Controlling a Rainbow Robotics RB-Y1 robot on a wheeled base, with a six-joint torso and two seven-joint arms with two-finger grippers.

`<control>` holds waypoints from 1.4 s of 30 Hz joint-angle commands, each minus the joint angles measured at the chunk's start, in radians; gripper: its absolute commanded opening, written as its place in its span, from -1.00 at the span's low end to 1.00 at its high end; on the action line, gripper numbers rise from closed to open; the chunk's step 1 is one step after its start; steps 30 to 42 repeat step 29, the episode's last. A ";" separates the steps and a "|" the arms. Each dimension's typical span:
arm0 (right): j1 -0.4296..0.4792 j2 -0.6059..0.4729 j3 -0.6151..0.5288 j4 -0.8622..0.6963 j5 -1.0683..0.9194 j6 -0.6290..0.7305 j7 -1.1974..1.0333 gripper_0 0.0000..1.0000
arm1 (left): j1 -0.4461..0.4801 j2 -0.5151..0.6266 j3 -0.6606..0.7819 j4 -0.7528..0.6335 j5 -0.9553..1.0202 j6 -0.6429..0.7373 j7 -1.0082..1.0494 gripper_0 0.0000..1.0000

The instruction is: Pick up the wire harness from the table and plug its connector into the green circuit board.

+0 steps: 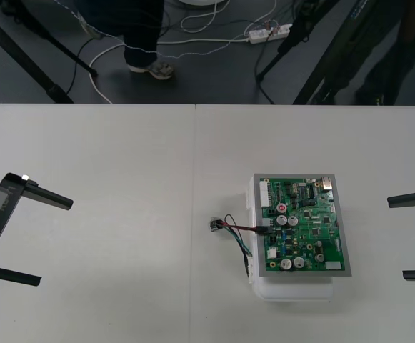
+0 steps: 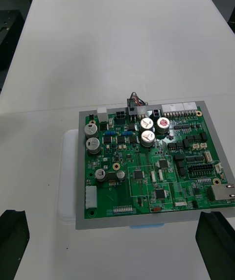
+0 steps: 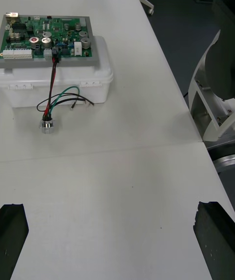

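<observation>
My left gripper (image 1: 53, 241) waits wide open at its own side, and the right gripper (image 1: 397, 239) does likewise opposite. Out from the left, across the plain light table (image 1: 121, 286), the thin red, black and green wire harness (image 1: 237, 230) lies lengthwise toward it. Its round metal socket (image 1: 213, 226) is nearest, and its small black plug (image 1: 263, 230) looks seated in the green circuit board (image 1: 303, 221) at its left edge.

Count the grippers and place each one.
2. The left gripper stands open at the left side of the table, the right gripper open at its right; both clear of the green circuit board.
</observation>
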 commanded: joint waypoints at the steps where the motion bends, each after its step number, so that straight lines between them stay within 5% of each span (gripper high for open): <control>1: 0.019 -0.029 0.015 0.002 -0.010 -0.005 0.024 1.00 | 0.014 0.001 0.031 -0.022 -0.004 0.037 0.053 1.00; 42: 0.019 -0.029 0.015 0.002 -0.010 -0.005 0.024 1.00 | 0.014 0.001 0.031 -0.022 -0.004 0.037 0.053 1.00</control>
